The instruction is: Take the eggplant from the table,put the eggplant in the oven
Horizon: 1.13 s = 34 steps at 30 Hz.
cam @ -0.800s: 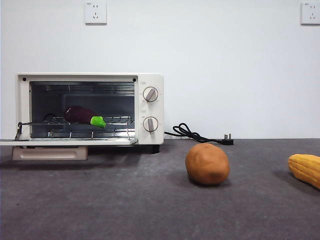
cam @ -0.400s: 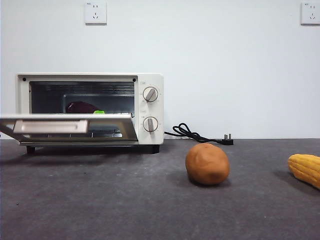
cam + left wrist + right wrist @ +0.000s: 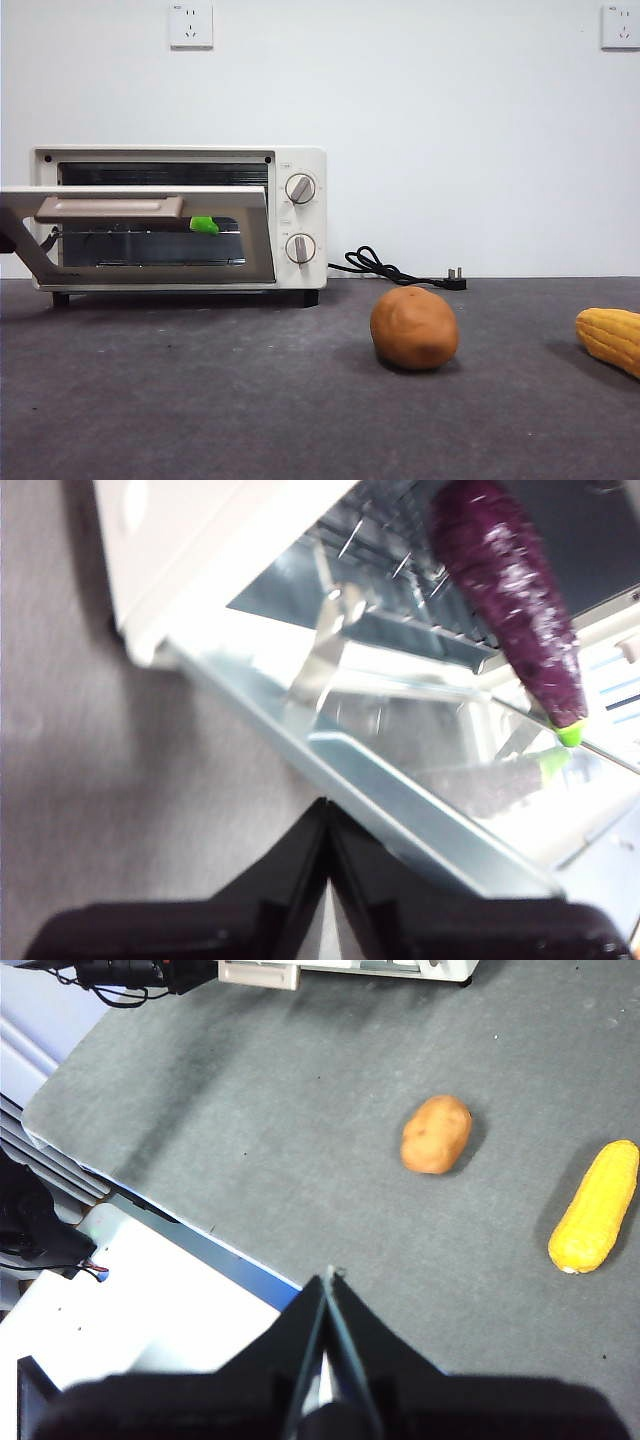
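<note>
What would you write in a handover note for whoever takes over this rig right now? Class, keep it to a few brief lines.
Left gripper: shut, empty, at the oven door's edge.
Right gripper: shut, empty, waiting above the table, away from the oven.
Eggplant: lying on the rack inside the oven.
Done: eggplant is off the table and in the oven.
Left: door is only partly raised, so probably finish closing it.

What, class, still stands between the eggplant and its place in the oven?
Nothing visible. The eggplant already lies on the wire rack inside the oven. The oven's glass door is part-way raised in front of it. The left gripper, shut and empty, is just below the door's edge.
</note>
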{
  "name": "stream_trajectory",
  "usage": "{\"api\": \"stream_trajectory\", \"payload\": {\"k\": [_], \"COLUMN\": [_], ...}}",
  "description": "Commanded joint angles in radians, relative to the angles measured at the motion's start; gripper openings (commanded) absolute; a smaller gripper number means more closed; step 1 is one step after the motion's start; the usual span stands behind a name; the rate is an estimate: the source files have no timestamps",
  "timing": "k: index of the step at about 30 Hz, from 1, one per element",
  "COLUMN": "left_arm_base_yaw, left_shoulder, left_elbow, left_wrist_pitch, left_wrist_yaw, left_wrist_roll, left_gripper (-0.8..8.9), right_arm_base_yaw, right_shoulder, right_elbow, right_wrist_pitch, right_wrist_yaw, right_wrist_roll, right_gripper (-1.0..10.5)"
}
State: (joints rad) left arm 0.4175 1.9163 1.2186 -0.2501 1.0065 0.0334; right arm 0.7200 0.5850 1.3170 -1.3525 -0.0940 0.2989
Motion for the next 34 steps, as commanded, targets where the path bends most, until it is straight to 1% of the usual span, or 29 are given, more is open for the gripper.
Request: {"api": "stream_trajectory", "payload": {"k": [1,12,16,21,24,29,34], "left_arm_base_yaw": [-0.006,-0.027,-0.041,-0.059,-0.068,-0.071,-0.072], "left_shoulder": [0.006,0.006,0.006,0.006,0.006,0.006,-0.007], "left_elbow": [0.016,0.127,0.158,0.171,0.175,0.176,0.176], "left_wrist_pitch": [0.012,0.014,0.033,0.065,0.064,0.034,-0.063], "left_wrist_yaw": [0.017,0.005,-0.058,-0.111,-0.121,-0.116,-0.117], "left_wrist_roll": [0.003,0.003,0.002,0.002,0.002,0.002,0.01], "left_gripper": [-0.08,-0.08,-0.08,-0.08,-0.08,-0.07,-0.07], "right_arm_base_yaw": [0.0,0.0,0.0,0.0,0.0,0.0,0.0], "right_shoulder": [-0.001,-0.001,-0.001,-0.001,-0.001,-0.001,-0.001], "right_elbow": [-0.007,-0.007,-0.007,-0.007,-0.007,-0.007,-0.007], "right_wrist_pitch": [-0.022,-0.022,-0.022,-0.022,-0.022,-0.022,-0.022], "right_wrist_yaw": [0.001,0.001,0.001,0.001,0.001,0.001,0.0], "right_wrist_roll": [-0.003,-0.003,0.006,0.014,0.014,0.013,0.013], "right_gripper": [-0.1,-0.1,-0.1,-0.1,-0.1,-0.1,-0.1]}}
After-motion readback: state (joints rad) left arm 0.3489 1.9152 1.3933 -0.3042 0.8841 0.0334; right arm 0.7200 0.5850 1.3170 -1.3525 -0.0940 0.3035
